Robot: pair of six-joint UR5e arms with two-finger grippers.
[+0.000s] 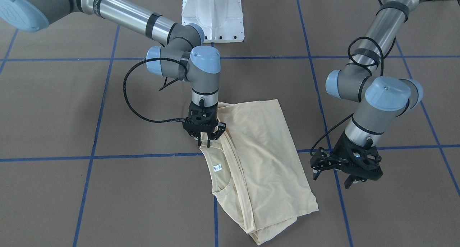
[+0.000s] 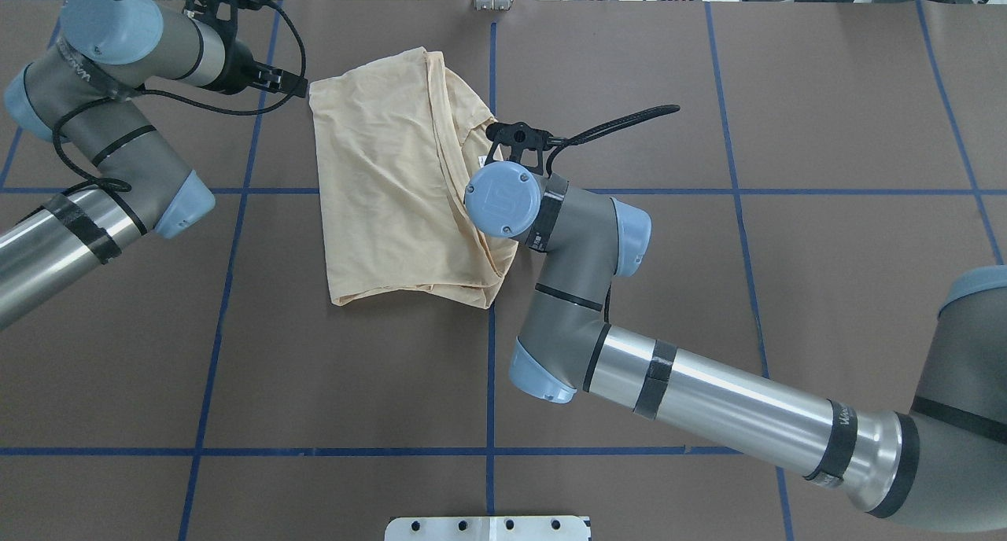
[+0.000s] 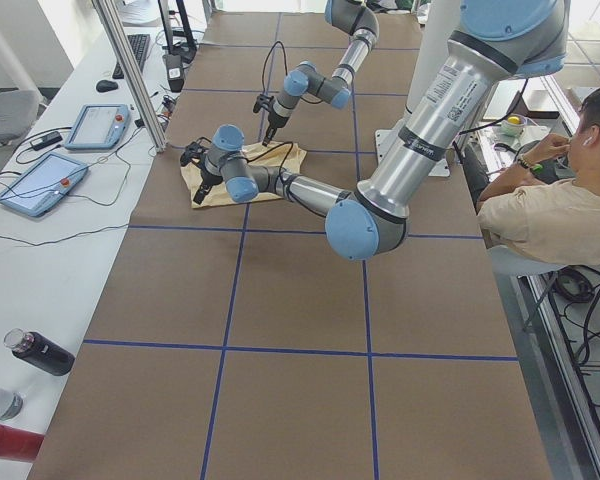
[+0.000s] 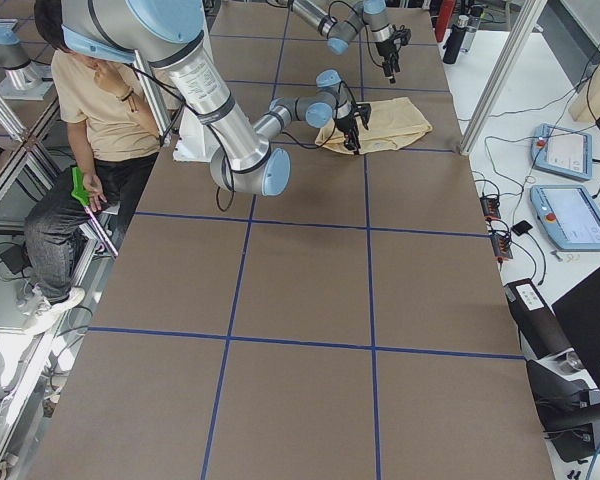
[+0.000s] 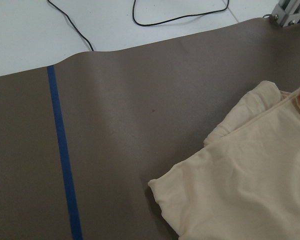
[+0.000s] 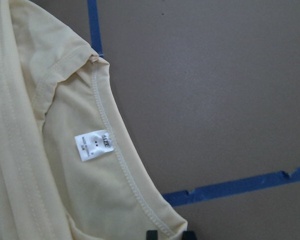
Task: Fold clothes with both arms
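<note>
Cream T-shirt lay folded on the brown desk; we saw the right fingers closing on its neck edge, the left fingers spread, empty, near it.

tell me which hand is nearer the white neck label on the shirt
Right. The right hand is down at the collar edge of the shirt, just beside the neck label. The left hand hangs open over the table, off the shirt's opposite side.
</note>
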